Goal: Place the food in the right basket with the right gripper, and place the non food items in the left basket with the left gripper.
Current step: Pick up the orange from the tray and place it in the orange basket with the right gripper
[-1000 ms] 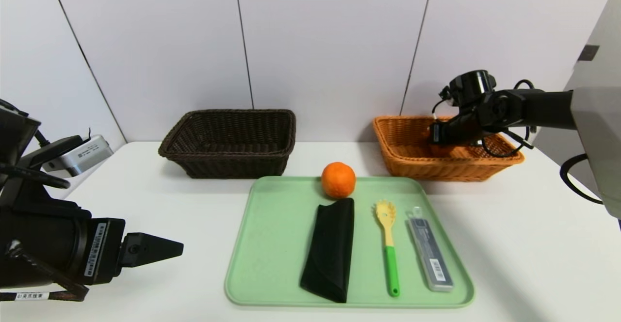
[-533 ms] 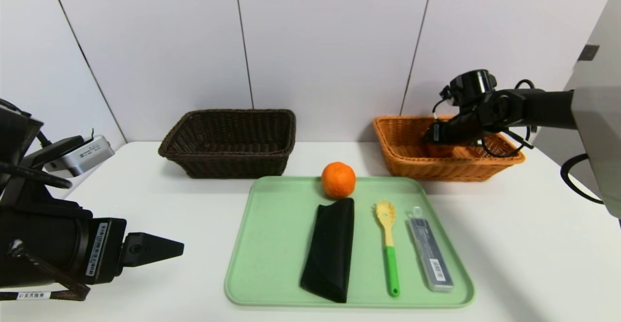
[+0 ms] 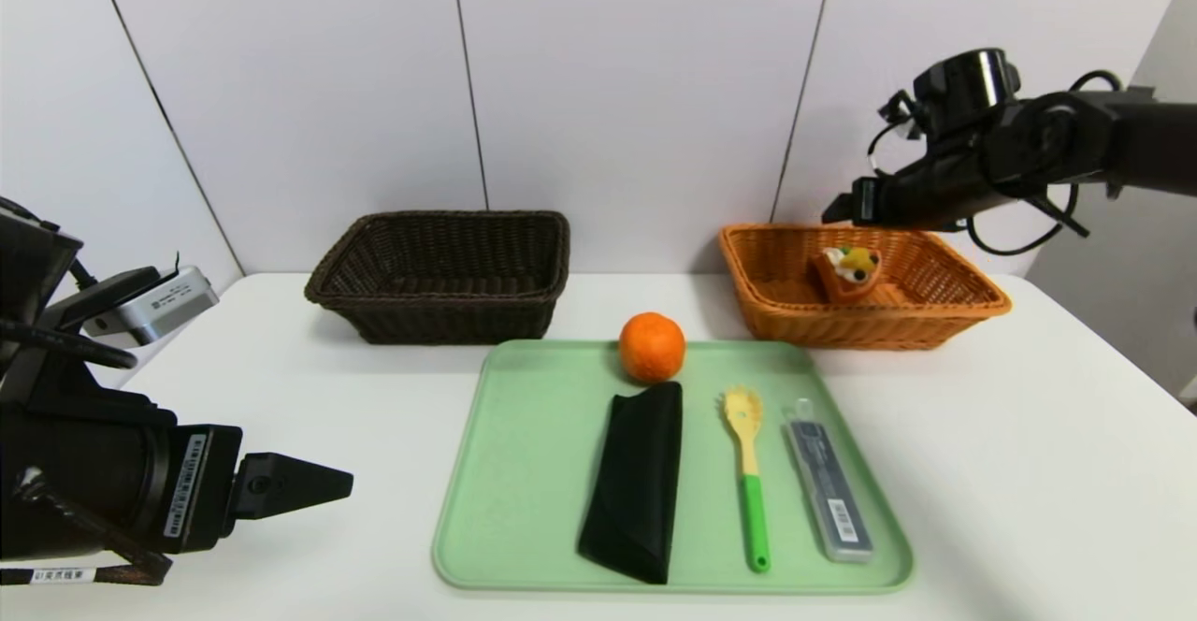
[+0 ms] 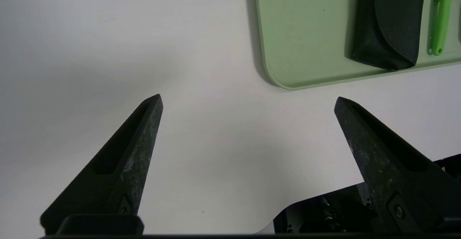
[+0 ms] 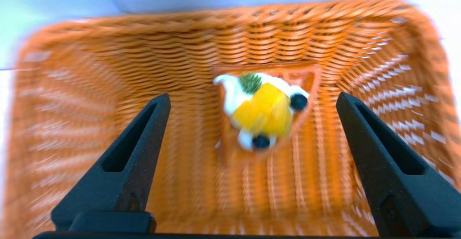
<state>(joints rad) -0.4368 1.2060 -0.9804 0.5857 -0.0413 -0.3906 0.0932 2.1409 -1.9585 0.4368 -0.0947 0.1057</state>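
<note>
A triangular pastry (image 3: pixel 849 273), topped with white cream, yellow pieces, a green garnish and dark round bits, lies inside the orange-brown wicker basket (image 3: pixel 870 329) on the robot's right. One corner of its wedge points toward the near side of the basket, and the broader edge faces the back wall. The right gripper (image 5: pixel 254 100) hangs above that basket with its two fingers spread wide, released, and the pastry shows between them without being touched.

On the white table (image 3: pixel 327 415), a light green tray (image 3: pixel 533 471) holds four things. A round orange (image 3: pixel 652 347) sits at the far edge and has no long axis. Just nearer, a black pouch (image 3: pixel 636 485) lies with its long axis running from far to near, its near end slanting slightly left. To its right, a serving fork (image 3: pixel 750 481) also runs far to near, pronged head away and green handle toward the robot. Rightmost, a slim case (image 3: pixel 830 481) slants, its near end farther right. The dark wicker basket (image 3: pixel 449 308) stands beyond the tray, to the left. The left gripper (image 4: pixel 248 102) is over the table left of the tray, fingers wide apart, holding nothing.
</note>
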